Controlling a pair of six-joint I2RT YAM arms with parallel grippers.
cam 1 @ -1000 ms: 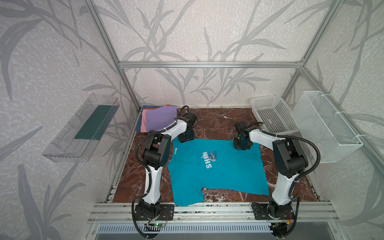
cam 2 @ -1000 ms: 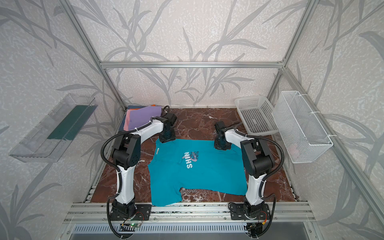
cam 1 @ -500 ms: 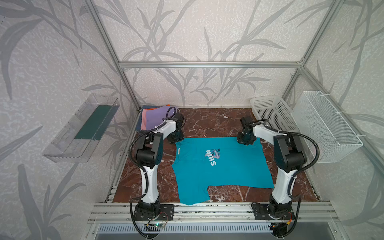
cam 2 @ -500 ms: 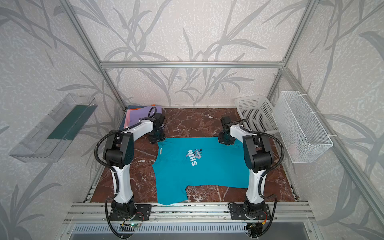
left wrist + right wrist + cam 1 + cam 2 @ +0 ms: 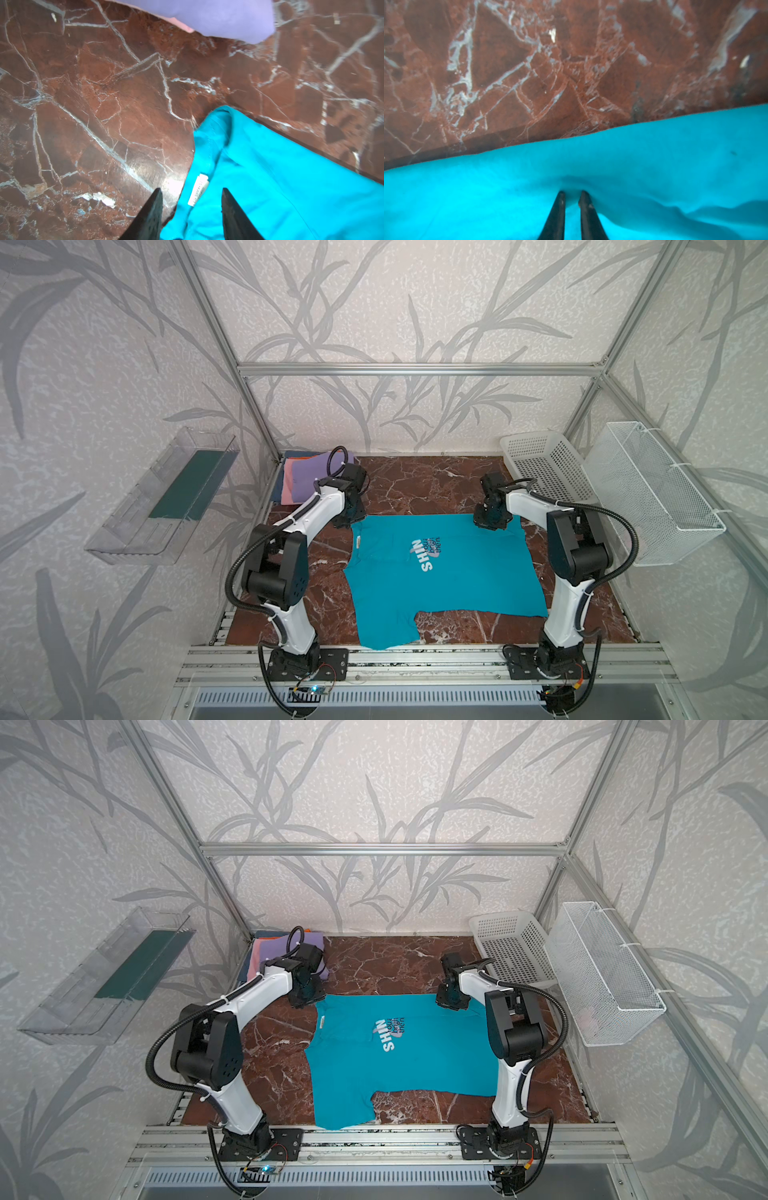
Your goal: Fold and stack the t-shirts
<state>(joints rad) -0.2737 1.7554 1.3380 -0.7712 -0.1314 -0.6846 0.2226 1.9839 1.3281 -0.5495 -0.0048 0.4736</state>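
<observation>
A teal t-shirt (image 5: 453, 585) (image 5: 419, 1065) with white "SHIN" lettering lies spread flat on the red marble table (image 5: 424, 485). My left gripper (image 5: 348, 517) (image 5: 308, 997) hovers at the shirt's far left corner. In the left wrist view it is open (image 5: 191, 190), its jaws astride the teal edge (image 5: 280, 187) and a white label (image 5: 198, 190). My right gripper (image 5: 490, 522) (image 5: 453, 1003) is at the far right corner. There it is slightly open on the teal cloth (image 5: 591, 162). Folded t-shirts, lilac (image 5: 316, 472) (image 5: 218, 18) on top, are stacked at the back left.
A white perforated basket (image 5: 540, 464) stands at the back right. A wire basket (image 5: 652, 489) hangs on the right wall and a clear shelf (image 5: 166, 497) on the left wall. An aluminium rail (image 5: 415, 655) runs along the front edge, where both arm bases stand.
My right gripper has moved toward the back, dragging the teal shirt's far edge with it; the shirt slid back and lies flatter. Over the last half second only my left arm has moved.
</observation>
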